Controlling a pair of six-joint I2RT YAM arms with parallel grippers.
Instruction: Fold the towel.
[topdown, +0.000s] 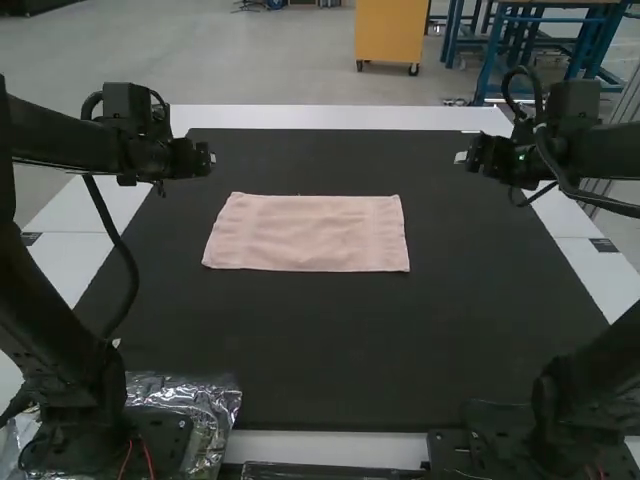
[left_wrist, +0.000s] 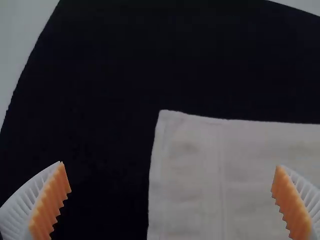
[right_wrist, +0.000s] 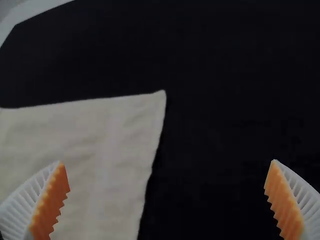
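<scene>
Towel, pale-pink rectangular cloth (topdown: 310, 235): lay flat between left gripper (left_wrist: 170, 165) and right gripper (right_wrist: 167, 162), both with ribbed white fingers parted; seemed light, limp, best pinched at a corner (left_wrist: 168, 121).

Soft pale cloth towel (topdown: 310, 234), faintly creased; matt black mat (topdown: 320, 350); shiny crinkled foil (topdown: 208, 405).

Towel (topdown: 310, 235) on black mat (topdown: 330, 350), white table (topdown: 340, 117)
</scene>
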